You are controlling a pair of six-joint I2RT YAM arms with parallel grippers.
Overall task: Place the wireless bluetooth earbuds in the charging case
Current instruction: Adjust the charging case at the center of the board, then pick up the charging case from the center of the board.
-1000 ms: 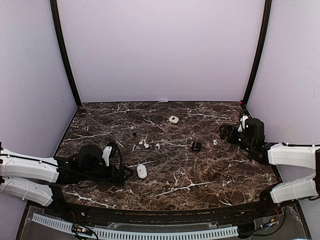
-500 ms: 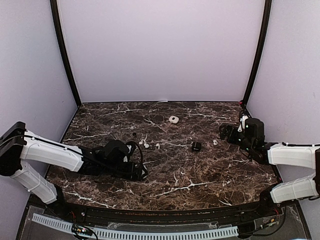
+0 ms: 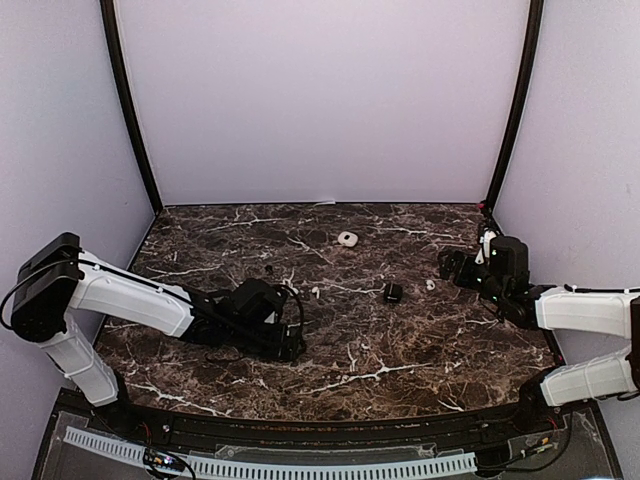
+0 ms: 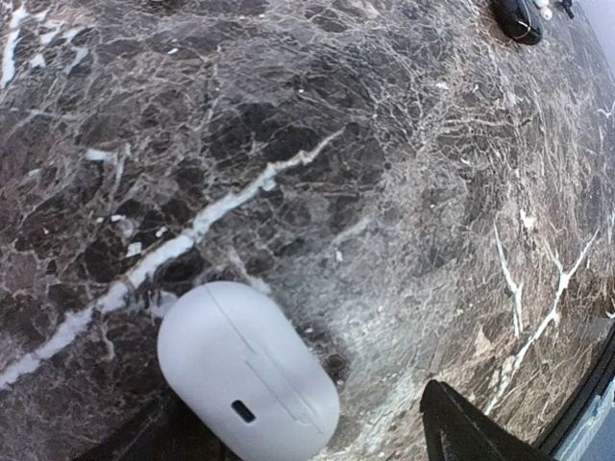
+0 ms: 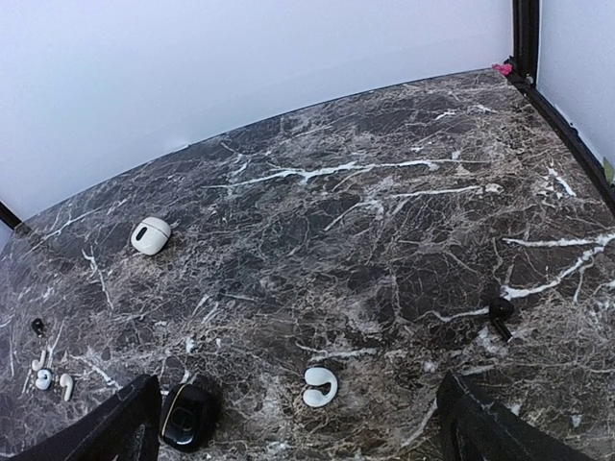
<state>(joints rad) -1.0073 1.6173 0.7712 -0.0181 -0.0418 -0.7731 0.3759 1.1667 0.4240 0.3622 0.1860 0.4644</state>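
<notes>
White case (image 4: 245,370) inside wide left end effector (image 4: 307,420), hidden in top view; right end effector (image 5: 303,415) wide.

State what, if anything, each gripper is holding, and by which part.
Nothing is held. The left gripper has its open jaws either side of the white charging case, with a gap showing on one side. The right gripper is open and empty.

Three cases and six little earbuds on the marble table (image 3: 420,350).
There are two white cases: one white case (image 3: 347,238) behind the black case (image 3: 392,292), one white case (image 4: 248,370) well off to its left. One black case. Three white stem earbuds (image 5: 43,379) left of it, one white curled earbud (image 5: 319,386) on its right, and two black earbuds: one black earbud (image 5: 36,326) left, one black earbud (image 5: 499,312) far right.
</notes>
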